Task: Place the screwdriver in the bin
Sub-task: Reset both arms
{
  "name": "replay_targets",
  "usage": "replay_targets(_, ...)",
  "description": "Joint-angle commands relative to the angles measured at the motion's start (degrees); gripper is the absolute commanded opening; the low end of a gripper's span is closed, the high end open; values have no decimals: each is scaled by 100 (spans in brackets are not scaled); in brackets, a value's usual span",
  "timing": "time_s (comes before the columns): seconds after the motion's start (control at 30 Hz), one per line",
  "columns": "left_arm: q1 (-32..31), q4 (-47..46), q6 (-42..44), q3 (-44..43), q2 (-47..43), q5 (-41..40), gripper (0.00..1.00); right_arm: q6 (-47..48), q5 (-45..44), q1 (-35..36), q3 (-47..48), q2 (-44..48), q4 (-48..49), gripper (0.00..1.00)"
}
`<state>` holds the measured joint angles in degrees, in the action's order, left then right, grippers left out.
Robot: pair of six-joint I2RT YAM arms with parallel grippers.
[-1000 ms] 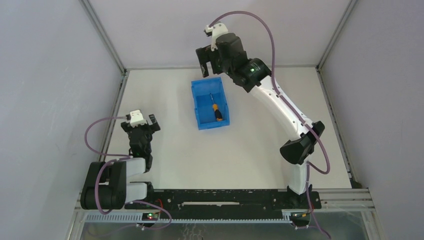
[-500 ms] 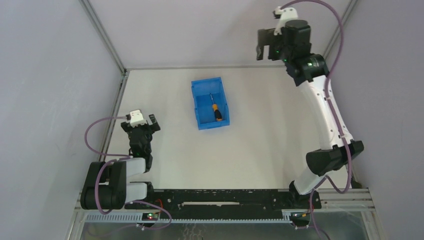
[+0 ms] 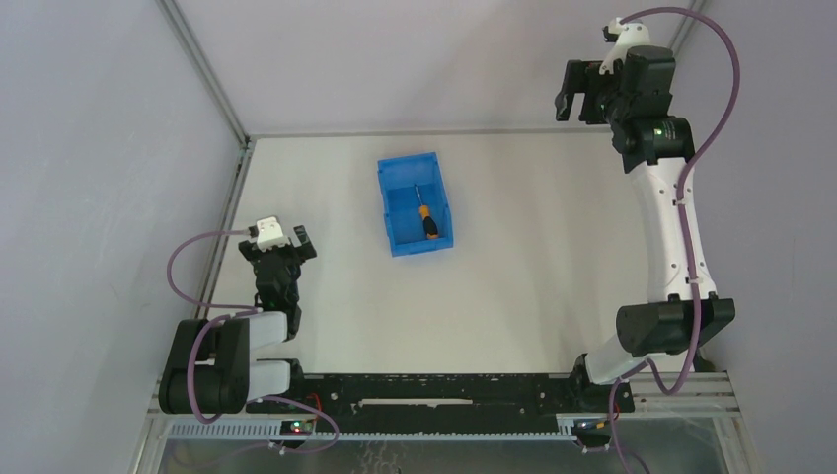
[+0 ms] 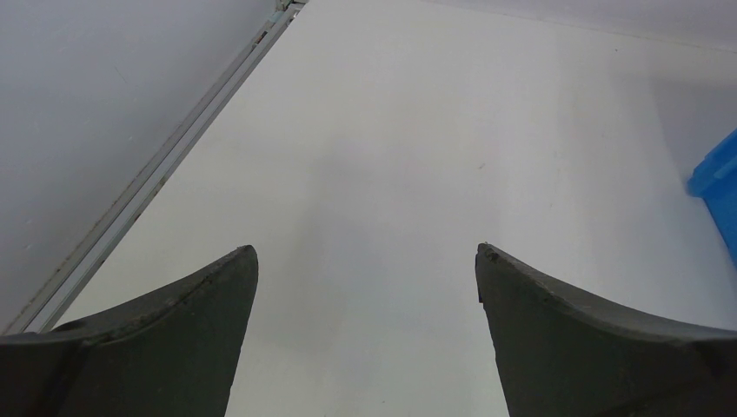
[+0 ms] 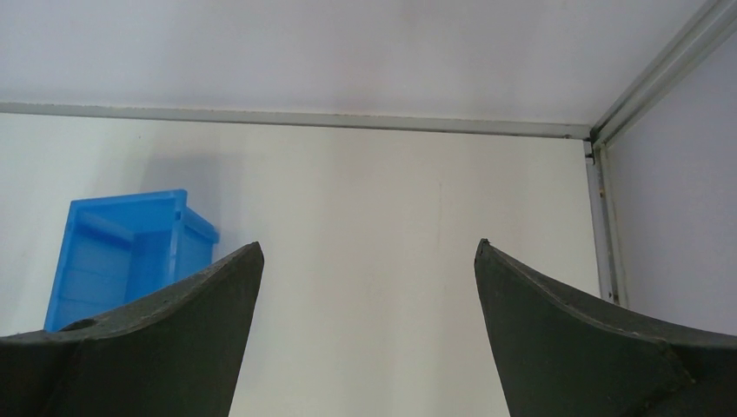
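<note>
At lower left of the top view, the left claw [image 3: 284, 247] sits spread and empty. In the centre, the screwdriver [image 3: 427, 221] lies inside the bin [image 3: 385, 202], so the task looks done. At upper right, the right claw [image 3: 577, 104] hangs spread, holding nothing.

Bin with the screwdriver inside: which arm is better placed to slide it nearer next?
Left, probably. The left pincer is open near the table and closer to the bin; the right pincer, also open, is raised by the far right corner. The screwdriver lies inside.
</note>
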<state>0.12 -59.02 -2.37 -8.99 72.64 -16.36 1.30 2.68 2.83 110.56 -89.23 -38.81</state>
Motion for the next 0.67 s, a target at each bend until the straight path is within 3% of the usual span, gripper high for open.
replay_targets(0.0,-30,-179,141,-200,-41,-77,100,57,283,-62,3,116,53,100)
replay_targets(0.63,-30,-180,145,-199,-40,-75,100,134,196,-87,-358,154,350,100)
